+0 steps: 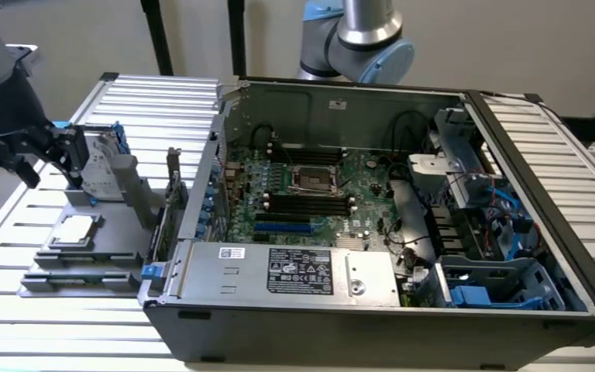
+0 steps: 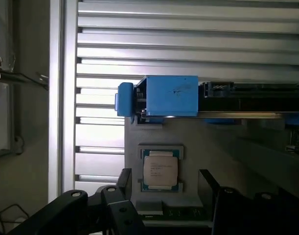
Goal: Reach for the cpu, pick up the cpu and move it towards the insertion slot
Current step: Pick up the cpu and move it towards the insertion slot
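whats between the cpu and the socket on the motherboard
In the exterior view, the computer case's side wall stands between the cpu, lying on a gray fixture, and the motherboard socket.

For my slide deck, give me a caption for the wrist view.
Open gripper hangs above the cpu lying in its grey fixture, not yet grasped.

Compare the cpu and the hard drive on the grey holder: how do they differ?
The cpu lies flat; the hard drive stands on edge. The cpu is small and square; the hard drive is much larger. The hard drive carries a blue bracket; the cpu has none. Both sit on the grey holder.
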`<state>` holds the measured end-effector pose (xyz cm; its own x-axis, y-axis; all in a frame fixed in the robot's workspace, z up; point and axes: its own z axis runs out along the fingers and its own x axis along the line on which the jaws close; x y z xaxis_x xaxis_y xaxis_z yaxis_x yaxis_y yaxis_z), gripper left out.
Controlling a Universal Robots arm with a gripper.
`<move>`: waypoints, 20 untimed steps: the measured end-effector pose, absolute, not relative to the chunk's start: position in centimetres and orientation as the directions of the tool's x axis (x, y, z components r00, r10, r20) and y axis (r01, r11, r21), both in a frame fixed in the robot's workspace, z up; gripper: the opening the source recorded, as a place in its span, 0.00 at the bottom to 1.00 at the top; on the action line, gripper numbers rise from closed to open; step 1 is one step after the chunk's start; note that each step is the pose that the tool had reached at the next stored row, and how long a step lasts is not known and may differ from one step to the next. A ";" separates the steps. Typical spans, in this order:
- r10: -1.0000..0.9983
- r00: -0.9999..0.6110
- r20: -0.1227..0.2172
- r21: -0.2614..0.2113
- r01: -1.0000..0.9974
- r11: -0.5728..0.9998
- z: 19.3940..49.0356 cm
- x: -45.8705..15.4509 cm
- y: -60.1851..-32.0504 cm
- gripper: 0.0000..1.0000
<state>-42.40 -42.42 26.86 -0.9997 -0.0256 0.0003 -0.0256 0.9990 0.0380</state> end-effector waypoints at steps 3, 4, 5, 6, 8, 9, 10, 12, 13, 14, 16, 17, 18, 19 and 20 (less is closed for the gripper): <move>-0.026 -1.000 0.000 0.038 -0.026 0.999 26.3 -42.4 -42.5 0.65; -0.026 -1.000 0.000 0.038 -0.026 0.999 26.1 -42.4 -42.6 0.65; -0.026 -1.000 0.000 0.038 -0.026 0.999 26.0 -42.4 -42.6 0.65; -0.026 -1.000 0.000 0.038 -0.026 0.999 25.8 -42.4 -42.7 0.65; -0.026 -1.000 0.001 0.038 -0.026 0.999 25.4 -42.4 -42.9 0.65; -0.026 -1.000 0.000 0.038 -0.026 0.999 25.2 -42.4 -43.0 0.65; -0.026 -1.000 0.000 0.037 -0.026 0.999 25.0 -42.4 -43.1 0.65; -0.026 -1.000 0.000 0.037 -0.026 0.999 24.7 -42.4 -43.3 0.65; -0.026 -1.000 0.000 0.037 -0.026 0.999 24.5 -42.4 -43.4 0.65; -0.026 -1.000 0.000 0.037 -0.026 0.999 24.3 -42.4 -43.5 0.65; -0.026 -1.000 0.000 0.037 -0.026 0.999 24.0 -42.4 -43.6 0.65; -0.026 -1.000 0.000 0.037 -0.026 0.999 23.8 -42.4 -43.7 0.65; -0.026 -1.000 0.000 0.037 -0.026 0.999 23.6 -42.4 -43.7 0.65; -0.026 -1.000 0.000 0.036 -0.026 0.999 23.4 -42.4 -43.8 0.65; -0.026 -1.000 0.000 0.036 -0.026 0.999 23.2 -42.4 -43.8 0.65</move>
